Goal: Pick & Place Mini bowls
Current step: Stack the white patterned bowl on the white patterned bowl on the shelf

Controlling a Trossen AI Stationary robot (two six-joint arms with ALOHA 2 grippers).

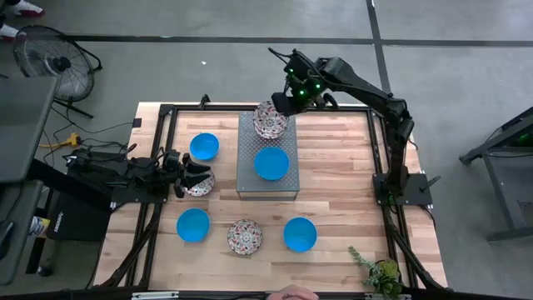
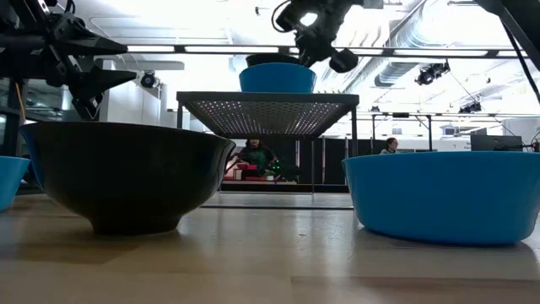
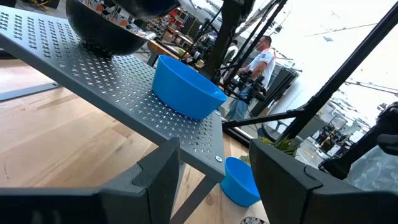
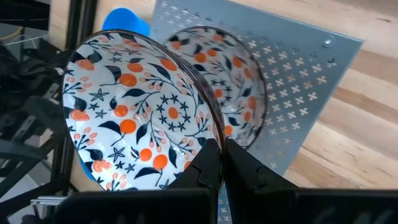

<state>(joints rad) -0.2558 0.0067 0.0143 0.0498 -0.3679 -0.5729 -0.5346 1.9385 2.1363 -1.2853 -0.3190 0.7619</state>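
My right gripper (image 1: 281, 102) (image 4: 225, 149) is over the far end of the raised grey perforated slab (image 1: 266, 185), shut on a floral bowl (image 4: 130, 106). A second floral bowl (image 4: 242, 81) sits on the slab just beneath it, and a blue bowl (image 1: 271, 163) stands on the slab's middle. My left gripper (image 1: 198, 172) (image 3: 214, 162) is open, well above the table left of the slab, beside a floral bowl (image 1: 201, 186). On the tabletop rest blue bowls (image 1: 204, 147), (image 1: 193, 224), (image 1: 300, 234) and a floral bowl (image 1: 245, 237). My right gripper pinches the floral bowl's rim (image 4: 214, 138), one finger (image 4: 205, 165) inside the bowl and one outside. The fingers come slanting down from the far right side. The bowl is tilted, its inside turned toward the wrist camera; whether its lower edge touches the slab cannot be told.
The slab stands on legs above the wooden table (image 1: 341, 179). A small potted plant (image 1: 383, 271) is at the near right corner. A black frame (image 1: 166, 112) runs along the table's sides. Bare wood lies right of the slab.
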